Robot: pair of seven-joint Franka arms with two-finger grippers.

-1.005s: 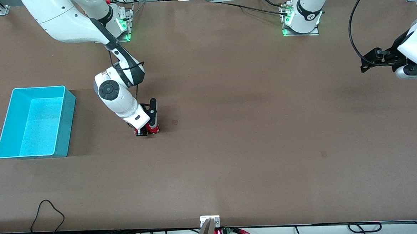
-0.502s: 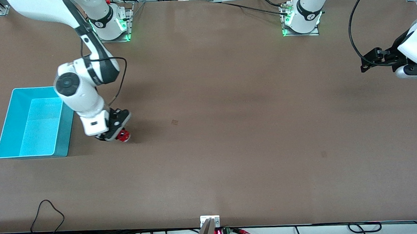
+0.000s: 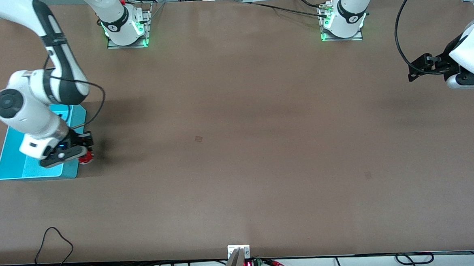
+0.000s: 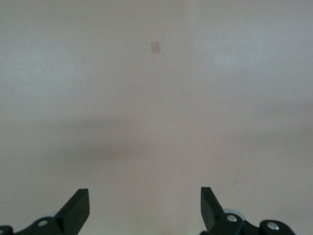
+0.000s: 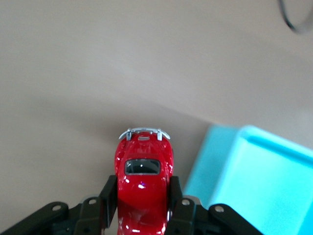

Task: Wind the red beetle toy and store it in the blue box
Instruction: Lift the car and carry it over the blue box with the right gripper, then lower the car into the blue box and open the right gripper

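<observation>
My right gripper is shut on the red beetle toy, a glossy red car with a silvery bumper. In the right wrist view the toy sits between my two fingers, held in the air just beside the blue box's wall. The blue box is an open light blue bin at the right arm's end of the table, partly hidden by the right arm. My left gripper is open and empty, held high over bare table at the left arm's end.
A small dark mark lies on the brown table near the middle. Cables and a small display run along the table's edge nearest the front camera. The arm bases stand along the farthest edge.
My right gripper has carried the red beetle toy across the table toward the blue box and now holds it at the box's wall. The left arm has not moved.
</observation>
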